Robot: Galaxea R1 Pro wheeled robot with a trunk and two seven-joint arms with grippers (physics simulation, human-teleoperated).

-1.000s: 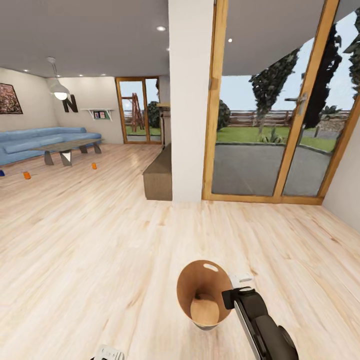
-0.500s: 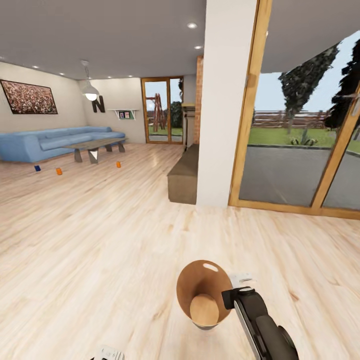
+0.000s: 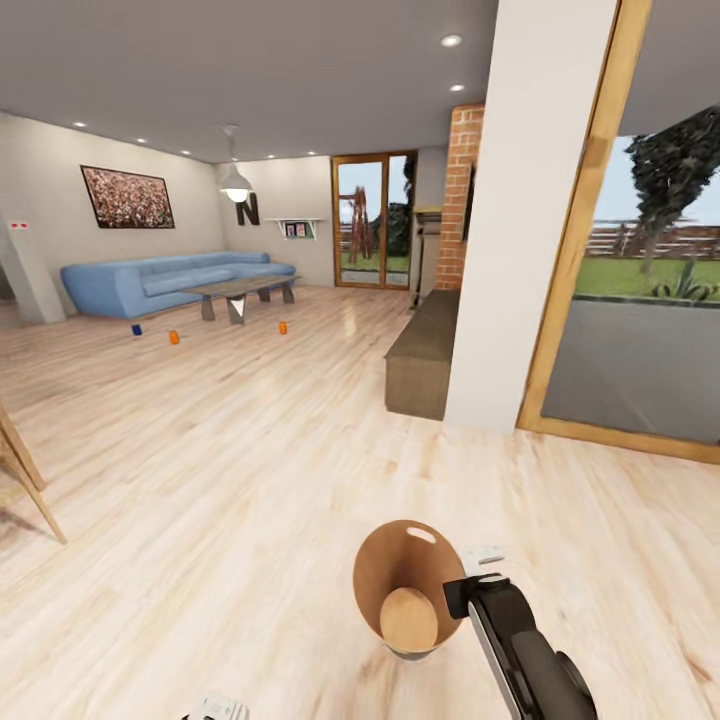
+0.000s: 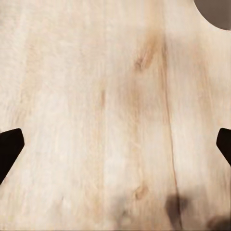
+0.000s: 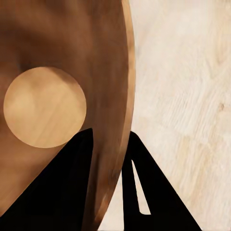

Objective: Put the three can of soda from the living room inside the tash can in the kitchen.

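Far off on the wood floor, near the sofa, stand three cans of soda: a dark blue one [image 3: 137, 329], an orange one [image 3: 174, 337] and a second orange one [image 3: 283, 327]. Close below the head camera, my right gripper [image 3: 464, 572] is shut on the rim of the trash can [image 3: 392, 565], which is held tilted with its copper-brown inside empty. The right wrist view has the can's rim [image 5: 126, 72] clamped between the two dark fingers of the right gripper [image 5: 109, 166]. My left gripper [image 4: 115, 144] is open over bare floor, and its tip [image 3: 215, 707] peeks in at the head view's lower edge.
A blue corner sofa [image 3: 170, 282] and a low table [image 3: 240, 290] stand at the far left. A white pillar [image 3: 520, 230], a brick chimney [image 3: 460, 190] and a dark low bench [image 3: 425, 355] lie ahead right, beside glass doors [image 3: 640, 360]. Wooden legs [image 3: 25, 470] show at the left edge.
The camera has turned left, so the sofa, table, cans and pillar have shifted right in the picture. The trash can and my right arm keep their place in the view.
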